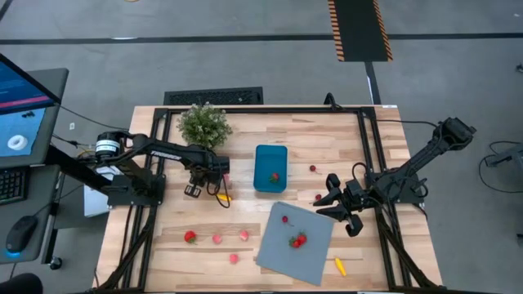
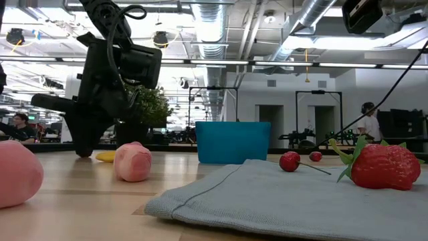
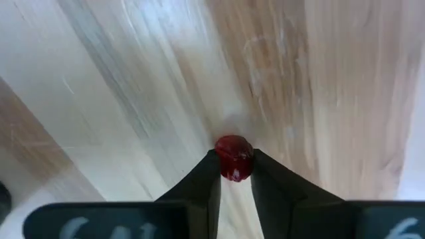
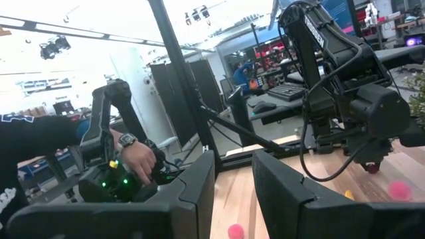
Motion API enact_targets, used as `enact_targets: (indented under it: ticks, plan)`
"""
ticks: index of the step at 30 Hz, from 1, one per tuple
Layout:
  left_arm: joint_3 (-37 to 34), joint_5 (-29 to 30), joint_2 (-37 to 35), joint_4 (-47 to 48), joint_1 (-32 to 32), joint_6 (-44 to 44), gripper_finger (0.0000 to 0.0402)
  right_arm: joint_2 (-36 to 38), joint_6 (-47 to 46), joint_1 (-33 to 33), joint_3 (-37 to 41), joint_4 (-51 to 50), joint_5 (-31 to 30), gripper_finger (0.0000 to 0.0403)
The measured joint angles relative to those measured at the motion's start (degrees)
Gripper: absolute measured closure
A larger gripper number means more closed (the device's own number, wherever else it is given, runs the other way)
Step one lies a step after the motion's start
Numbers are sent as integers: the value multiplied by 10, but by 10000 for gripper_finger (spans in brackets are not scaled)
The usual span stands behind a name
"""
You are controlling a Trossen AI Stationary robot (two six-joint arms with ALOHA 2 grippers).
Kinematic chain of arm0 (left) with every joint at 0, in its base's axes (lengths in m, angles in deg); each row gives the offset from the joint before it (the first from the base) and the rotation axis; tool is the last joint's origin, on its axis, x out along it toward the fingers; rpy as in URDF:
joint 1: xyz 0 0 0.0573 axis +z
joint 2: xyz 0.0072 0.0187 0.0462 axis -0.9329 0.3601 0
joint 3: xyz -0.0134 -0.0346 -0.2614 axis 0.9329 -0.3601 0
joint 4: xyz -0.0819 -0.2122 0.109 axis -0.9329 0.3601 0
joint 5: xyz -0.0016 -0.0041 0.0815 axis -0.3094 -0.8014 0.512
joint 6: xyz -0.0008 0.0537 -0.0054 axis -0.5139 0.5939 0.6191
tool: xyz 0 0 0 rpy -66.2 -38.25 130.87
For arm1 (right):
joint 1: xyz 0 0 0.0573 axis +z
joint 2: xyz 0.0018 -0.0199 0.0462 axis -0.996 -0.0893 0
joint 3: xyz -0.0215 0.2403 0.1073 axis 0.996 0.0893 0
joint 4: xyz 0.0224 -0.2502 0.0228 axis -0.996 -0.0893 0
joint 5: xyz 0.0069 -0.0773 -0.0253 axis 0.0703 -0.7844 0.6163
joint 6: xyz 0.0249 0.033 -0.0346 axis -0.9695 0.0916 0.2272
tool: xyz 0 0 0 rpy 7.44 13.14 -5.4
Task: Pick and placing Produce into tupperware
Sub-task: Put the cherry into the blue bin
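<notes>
Left wrist view showed the left claw pinching a small red berry off the desk, ready for the tub; the right claw waited, fingers apart, holding nothing.

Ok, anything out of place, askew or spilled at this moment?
The flat grey-blue cloth sheet lies askew to the table edges, with red strawberries on it. Toy produce is scattered loose over the wooden table; the teal plastic tub holds one red piece. Nothing looks damaged.

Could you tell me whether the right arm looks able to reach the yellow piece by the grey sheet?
Probably yes: the right gripper hangs beside the grey sheet, nothing lies between it and the yellow piece.
</notes>
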Motion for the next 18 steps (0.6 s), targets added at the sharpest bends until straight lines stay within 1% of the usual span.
enact_targets:
  ticks: [5,9,12,15,18]
  plan:
    - [19,-65,0,-14,0,-51,339,0,6,0,0,0,0,278]
    - [32,-137,-11,-73,5,-90,347,1,21,-2,0,-1,-7,278]
    - [36,-190,-36,-114,10,-118,353,5,21,-2,0,-12,-17,278]
    - [41,-220,-66,-144,14,-144,353,5,22,-2,0,-18,-24,278]
    - [42,-226,-107,-169,19,-179,347,14,35,0,0,-27,-44,278]
